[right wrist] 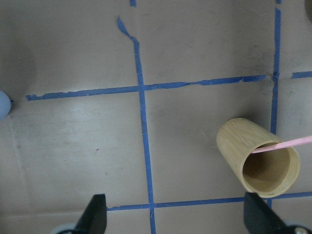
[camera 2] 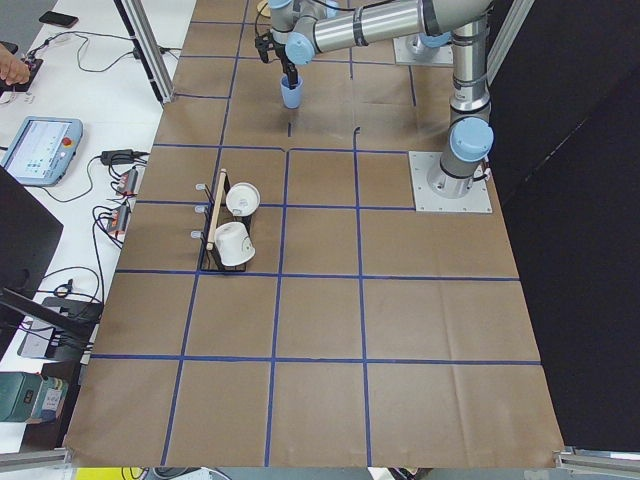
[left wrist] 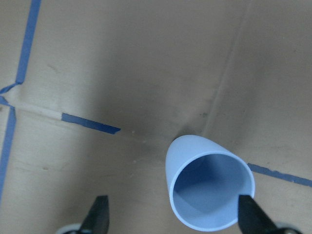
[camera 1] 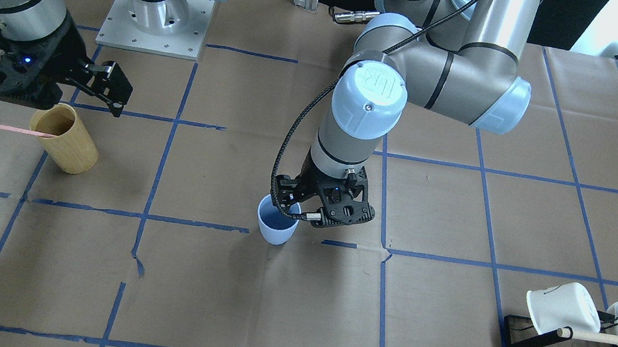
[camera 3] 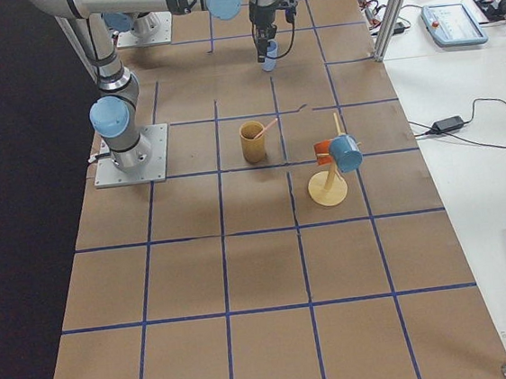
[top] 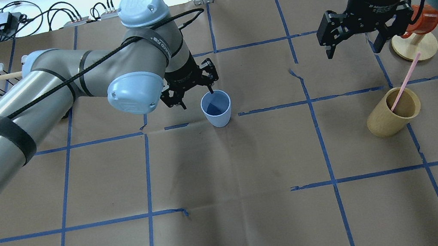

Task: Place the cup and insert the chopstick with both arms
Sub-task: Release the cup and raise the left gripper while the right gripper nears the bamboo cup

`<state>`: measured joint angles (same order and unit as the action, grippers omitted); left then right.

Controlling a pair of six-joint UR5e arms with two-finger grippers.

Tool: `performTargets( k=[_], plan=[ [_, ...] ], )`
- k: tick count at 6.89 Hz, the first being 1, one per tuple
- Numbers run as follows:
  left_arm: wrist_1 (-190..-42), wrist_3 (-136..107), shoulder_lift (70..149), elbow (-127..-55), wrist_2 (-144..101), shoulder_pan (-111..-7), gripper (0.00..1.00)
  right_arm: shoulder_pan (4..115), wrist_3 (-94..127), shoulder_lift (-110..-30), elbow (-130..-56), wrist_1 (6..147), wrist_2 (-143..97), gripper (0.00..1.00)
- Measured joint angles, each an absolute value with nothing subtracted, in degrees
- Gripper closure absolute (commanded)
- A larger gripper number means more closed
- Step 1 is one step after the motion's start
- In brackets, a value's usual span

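The light blue cup [top: 217, 108] stands upright on the table [top: 236, 207] near its middle; it also shows in the front view [camera 1: 276, 223]. My left gripper [top: 193, 88] is open just above it. In the left wrist view the cup [left wrist: 209, 190] lies between the fingers, close to one fingertip [left wrist: 248, 212]. A pink chopstick [top: 405, 78] leans in the tan wooden cup [top: 393, 112]. My right gripper [top: 356, 39] is open and empty, hovering beyond the tan cup [right wrist: 258, 163].
A black rack holds white mugs [camera 1: 561, 315] and a beige wooden rod [camera 1: 612, 339] on my left side. A round wooden stand [top: 413, 46] with an orange cup [top: 421, 21] is in front of the right gripper.
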<state>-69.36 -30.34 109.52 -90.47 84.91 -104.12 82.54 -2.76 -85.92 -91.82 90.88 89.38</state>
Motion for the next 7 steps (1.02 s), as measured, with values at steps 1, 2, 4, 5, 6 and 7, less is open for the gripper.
performTargets(
  k=[1, 2, 4, 5, 6, 7],
  plan=[
    [-75.5, -26.2, 108.2, -86.7, 85.8, -102.7, 0.00, 78.4, -5.9, -84.8, -91.8, 90.8, 89.1, 0.01],
    [-82.4, -21.5, 106.6, -82.7, 86.2, -101.1, 0.00, 73.8, -9.4, -83.7, -91.6, 90.7, 89.0, 0.01],
    [-93.3, -11.8, 103.1, -76.9, 86.3, -97.2, 0.00, 66.9, -14.3, -80.7, -91.1, 90.4, 88.9, 0.01],
    [-95.0, -9.3, 101.6, -76.0, 86.2, -95.7, 0.00, 65.1, -15.0, -78.6, -90.7, 90.1, 88.7, 0.01],
    [-96.0, -7.9, 99.7, -76.0, 86.1, -94.8, 0.00, 64.2, -15.2, -76.9, -90.4, 89.3, 88.4, 0.02],
    [-96.7, -6.9, 98.3, -76.8, 86.2, -94.1, 0.00, 63.8, -15.1, -76.0, -90.4, 87.9, 88.2, 0.01]
  ],
)
